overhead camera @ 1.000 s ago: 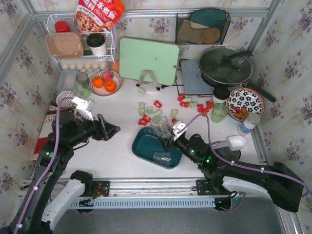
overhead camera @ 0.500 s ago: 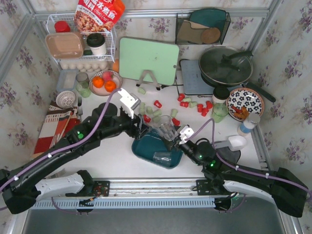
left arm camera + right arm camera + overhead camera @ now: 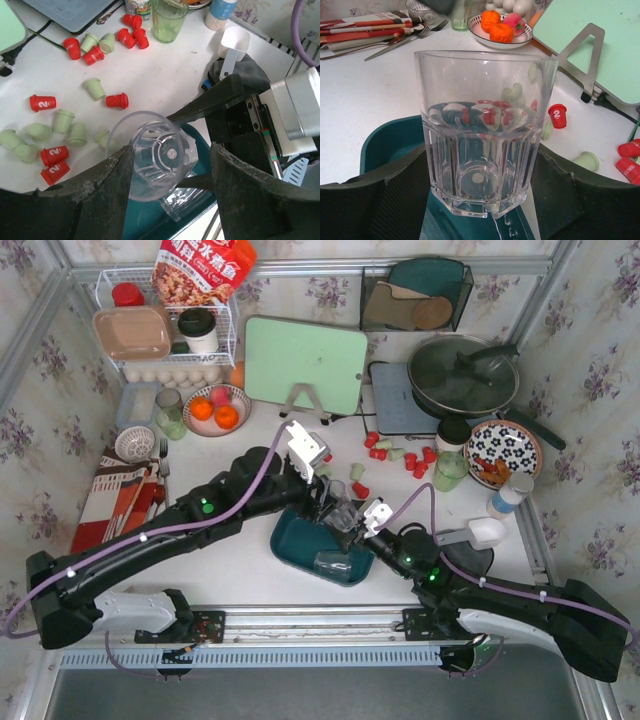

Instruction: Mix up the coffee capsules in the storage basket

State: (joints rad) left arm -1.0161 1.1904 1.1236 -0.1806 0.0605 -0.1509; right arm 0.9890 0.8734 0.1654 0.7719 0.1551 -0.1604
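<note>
**Right gripper** (image 3: pixel 477 192): the jaws are set wide and closed on a clear glass tumbler (image 3: pixel 482 130), with one jaw pressed against each side of its lower half. The tumbler is held tilted, mouth leaning toward the left gripper, and is empty.

**Left gripper** (image 3: pixel 170 160): the jaws are open at a moderate width and straddle the same tumbler from above. A gap shows between the glass and one jaw. On the other side the jaw overlaps the rim in view, and it cannot be told whether they touch. The tumbler's mouth sits between these jaws and just below them.

**Storage basket** (image 3: pixel 385 145): it rests on the counter (image 3: pixel 160 75) directly beneath both sets of jaws. A second glass (image 3: pixel 182 207) lies inside it, under the held tumbler.

**Coffee capsules** (image 3: pixel 116 100): the red and pale green capsules are scattered on the counter beyond the jaws, outside the basket. The nearest pale green ones lie just past the basket's far rim. A further mixed cluster lies well beyond the jaws, near a green cup (image 3: pixel 169 17). Some capsules stand and others are tipped on their sides.
</note>
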